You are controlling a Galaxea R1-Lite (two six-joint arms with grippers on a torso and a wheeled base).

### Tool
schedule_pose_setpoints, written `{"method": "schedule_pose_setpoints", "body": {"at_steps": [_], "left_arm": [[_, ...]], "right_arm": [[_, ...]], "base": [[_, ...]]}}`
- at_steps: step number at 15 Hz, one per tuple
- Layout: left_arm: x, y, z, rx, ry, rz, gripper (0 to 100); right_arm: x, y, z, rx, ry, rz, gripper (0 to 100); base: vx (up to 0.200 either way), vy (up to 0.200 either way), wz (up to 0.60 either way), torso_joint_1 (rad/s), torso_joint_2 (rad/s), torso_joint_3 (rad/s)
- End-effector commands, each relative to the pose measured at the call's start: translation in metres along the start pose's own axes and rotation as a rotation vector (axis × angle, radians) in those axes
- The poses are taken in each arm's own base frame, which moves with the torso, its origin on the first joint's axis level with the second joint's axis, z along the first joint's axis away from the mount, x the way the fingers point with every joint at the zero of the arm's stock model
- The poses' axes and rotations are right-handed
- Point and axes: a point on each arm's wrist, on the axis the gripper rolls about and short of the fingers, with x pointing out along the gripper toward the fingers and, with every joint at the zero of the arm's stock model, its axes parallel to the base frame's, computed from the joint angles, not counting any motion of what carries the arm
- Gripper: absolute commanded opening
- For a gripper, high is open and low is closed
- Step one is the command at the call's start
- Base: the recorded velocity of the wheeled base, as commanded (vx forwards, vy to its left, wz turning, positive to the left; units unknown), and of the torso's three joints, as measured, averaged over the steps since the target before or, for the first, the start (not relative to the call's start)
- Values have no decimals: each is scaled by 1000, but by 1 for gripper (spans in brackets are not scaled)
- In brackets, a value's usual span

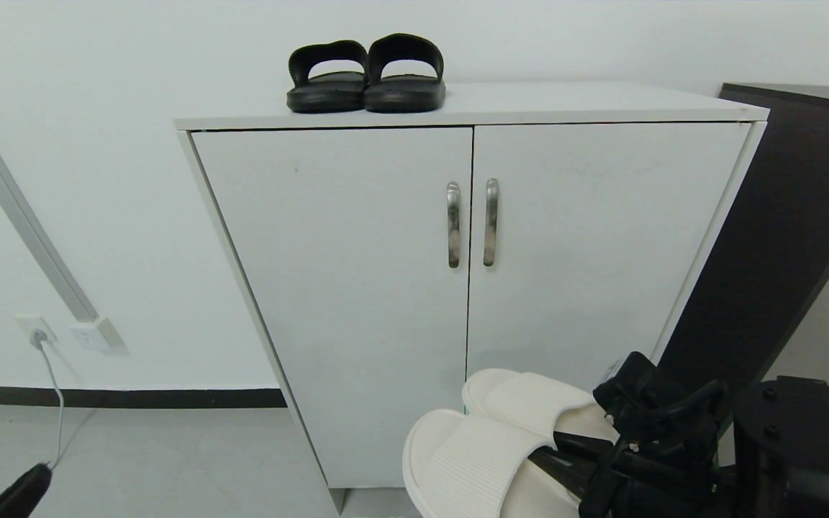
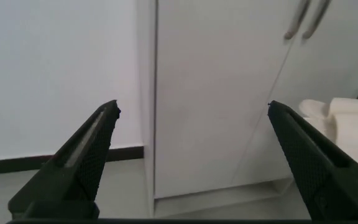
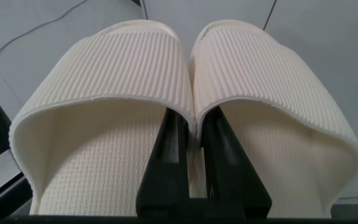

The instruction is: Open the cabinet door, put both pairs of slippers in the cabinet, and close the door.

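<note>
A white cabinet (image 1: 357, 302) stands before me with both doors shut and two metal handles (image 1: 453, 224) at the middle. A pair of black slippers (image 1: 366, 74) sits on its top, toward the left. My right gripper (image 3: 191, 134) is shut on a pair of white slippers (image 1: 490, 439), pinching their inner edges together, low in front of the right door. The left gripper (image 2: 191, 112) is open and holds nothing, low at the left, facing the cabinet's left front corner (image 2: 146, 106).
A dark panel (image 1: 781, 237) stands against the cabinet's right side. A wall socket with a plugged cable (image 1: 39, 337) is low on the wall at the left. Grey floor (image 1: 134, 460) lies open to the cabinet's left.
</note>
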Motion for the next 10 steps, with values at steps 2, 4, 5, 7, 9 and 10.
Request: {"method": "schedule_pose_setpoints", "body": {"at_steps": [2, 4, 5, 7, 9, 10], "left_arm": [[65, 5, 9, -27, 129, -135, 100], [88, -2, 15, -24, 147, -222, 100], [93, -10, 18, -18, 138, -286, 100], [102, -23, 28, -12, 128, -383, 100], [115, -41, 43, -31, 116, -482, 100], [121, -46, 47, -44, 119, -502, 100]], "right_arm": [[0, 0, 0, 0, 0, -2, 0], [0, 0, 0, 0, -3, -2, 0], [0, 0, 1, 0, -5, -5, 0], [0, 0, 0, 0, -3, -6, 0], [0, 0, 0, 0, 0, -6, 0], [0, 0, 0, 2, 2, -5, 0]], "base": [[0, 0, 0, 0, 0, 0], [0, 0, 0, 0, 0, 0], [0, 0, 0, 0, 0, 0], [0, 0, 0, 0, 0, 0], [0, 0, 0, 0, 0, 0], [0, 0, 0, 0, 0, 0]]}}
